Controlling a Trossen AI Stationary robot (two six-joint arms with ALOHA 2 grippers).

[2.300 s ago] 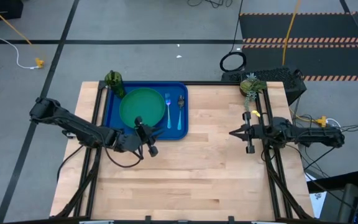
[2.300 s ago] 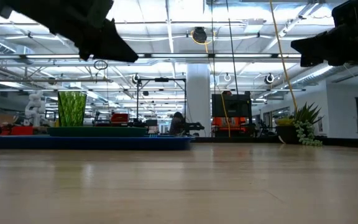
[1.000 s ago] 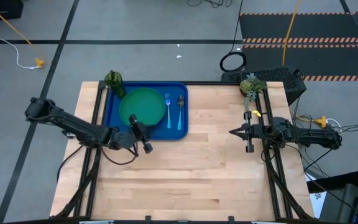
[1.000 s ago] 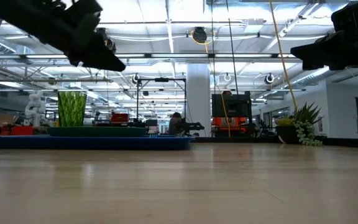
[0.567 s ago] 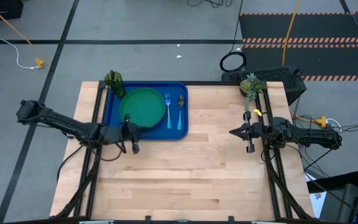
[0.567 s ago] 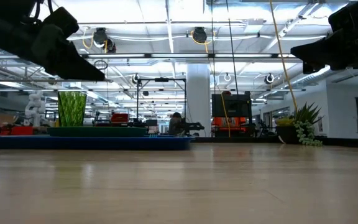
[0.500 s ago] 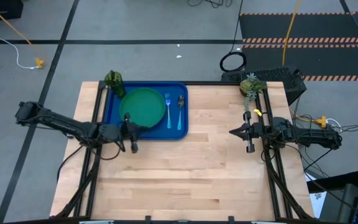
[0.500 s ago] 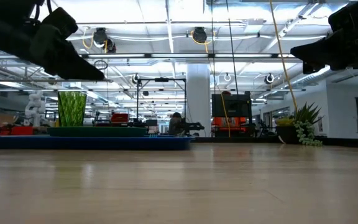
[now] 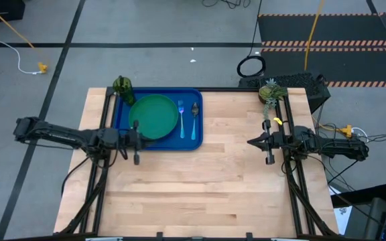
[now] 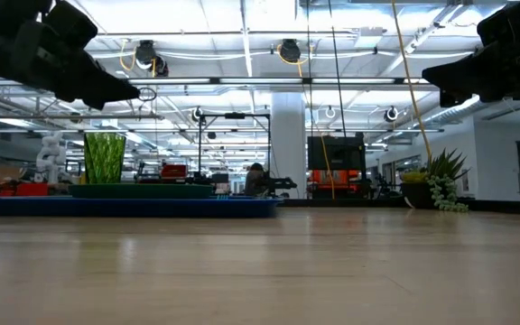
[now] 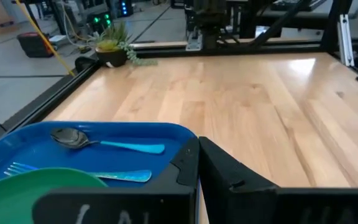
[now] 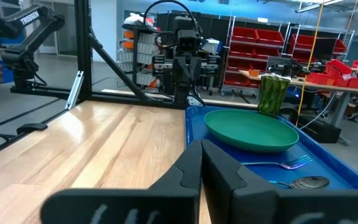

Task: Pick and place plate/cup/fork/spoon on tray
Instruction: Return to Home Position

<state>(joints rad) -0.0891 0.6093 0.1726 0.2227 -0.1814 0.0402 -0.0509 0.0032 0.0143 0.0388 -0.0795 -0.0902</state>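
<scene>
All four pieces are on the tray [image 9: 120, 117], which sits at the far left of the worktop [image 9: 206, 187]. The placing therefore looks finished, and the step in hand is judged to be the return to home.

The left pincer [image 11: 197, 149] hangs in the air over the tray's near edge. Its fingers are pressed together and hold nothing. The right pincer [image 12: 201, 149] waits above the worktop's right side, well apart from the tray, also pressed together and empty. The two point toward each other across the worktop.

The next move probably calls only for the left arm to draw clear of the tray toward its own side. It should stay high enough not to brush the plate's rim. Nothing remains to be grasped.

- **Plate:** The plate [image 9: 154, 115] lies flat in the tray's left and middle part.
- **Fork:** The fork [image 9: 181, 120] lies just right of the plate, with its tines toward the worktop's far edge.
- **Spoon:** The spoon [image 9: 194, 119] lies just right of the fork and parallel to it, close but apart. Its dark bowl points toward the far edge and its handle toward the near edge.
- **Cup:** The cup [image 9: 122, 86] stands upright at the tray's far left corner, behind the plate. Whether it sits wholly inside the raised edge is hard to tell.

The long axes of the fork and spoon run from far edge to near edge, across the line between the two arms.
</scene>
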